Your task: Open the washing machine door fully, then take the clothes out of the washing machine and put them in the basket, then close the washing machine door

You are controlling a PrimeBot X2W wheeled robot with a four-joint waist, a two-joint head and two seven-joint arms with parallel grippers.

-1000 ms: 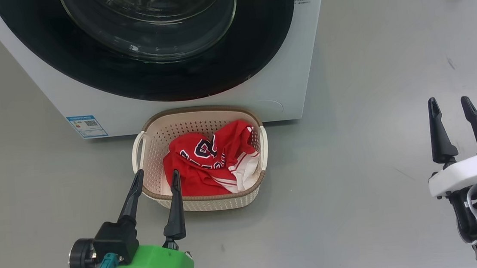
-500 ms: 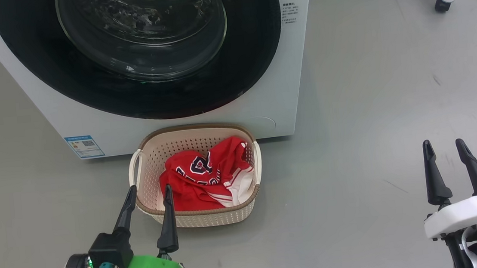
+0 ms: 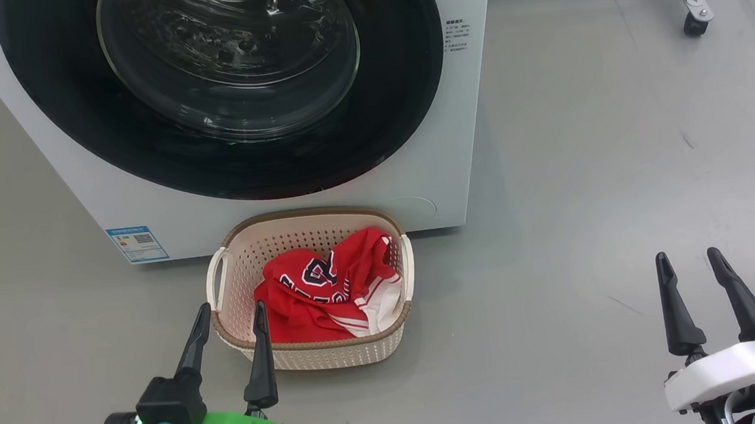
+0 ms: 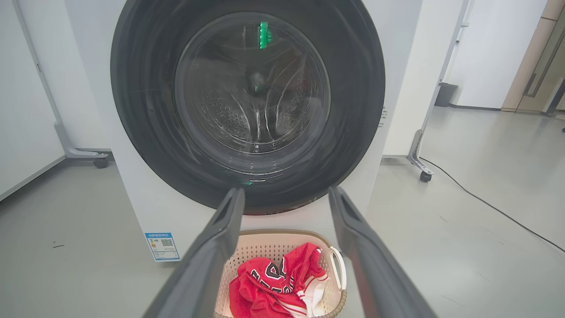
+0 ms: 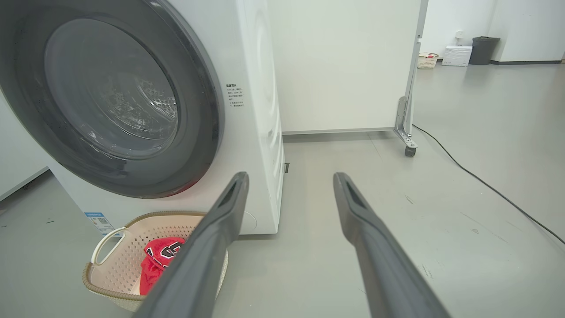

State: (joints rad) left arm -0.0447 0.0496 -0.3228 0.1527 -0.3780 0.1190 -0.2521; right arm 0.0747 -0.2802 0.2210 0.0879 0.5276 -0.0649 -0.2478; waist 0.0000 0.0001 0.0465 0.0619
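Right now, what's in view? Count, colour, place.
washing machine: one, white, straight ahead.
washing machine door: one, black rim, clear glass, shut.
basket: one, cream, brown rim, floor before the machine.
clothes: count unclear, red, in the basket.
label: one, blue, machine's lower left.
wheeled panel: one, white, behind the machine.
bin: one, dark, far wall.
left gripper: one, dark fingers, open, by the basket's near left corner.
right gripper: one, dark fingers, open, above floor at right.
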